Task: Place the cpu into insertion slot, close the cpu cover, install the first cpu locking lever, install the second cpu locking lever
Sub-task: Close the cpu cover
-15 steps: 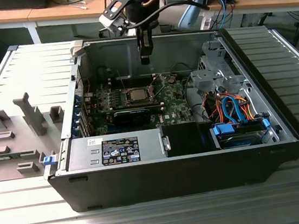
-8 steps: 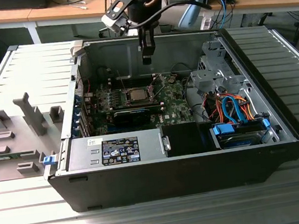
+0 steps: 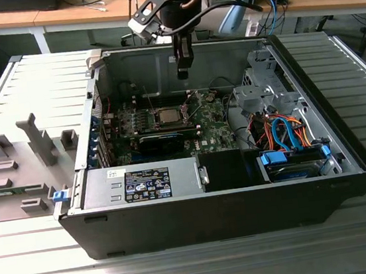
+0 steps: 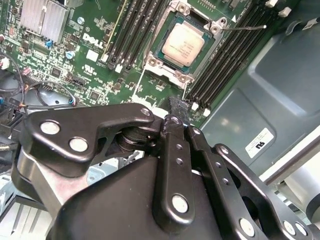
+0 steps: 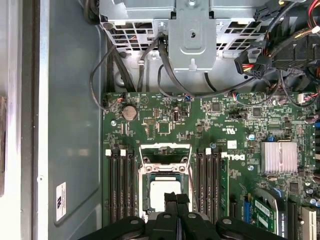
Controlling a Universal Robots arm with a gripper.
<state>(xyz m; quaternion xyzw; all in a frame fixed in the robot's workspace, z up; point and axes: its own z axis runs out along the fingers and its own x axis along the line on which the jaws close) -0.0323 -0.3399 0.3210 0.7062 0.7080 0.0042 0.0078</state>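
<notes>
- My gripper (image 3: 183, 72) hangs inside the open case (image 3: 180, 224), just above the socket area. In the first wrist view its fingers (image 5: 171, 215) are pressed together with nothing between them — clenched and empty.
- The cpu (image 4: 184, 42) lies flat in the insertion slot (image 4: 165, 71), silvery top up.
- The cpu cover (image 5: 166, 148) looks to me tipped up at the slot's edge, not down over the chip.
- Risk: if the chip sits slightly askew, pressing the cover down could jam it or bend the contacts beneath. I can't judge the seating from here.
- Risk: the lever (image 4: 245, 27) is thin wire — closed fingertips could slide off it and strike the motherboard (image 5: 210, 125) or the memory slots (image 5: 120, 185) just beside.
- Count: one cpu, one insertion slot, one cpu cover, one gripper, and two banks of memory slots flanking the socket. I can make out only one lever plainly.
</notes>
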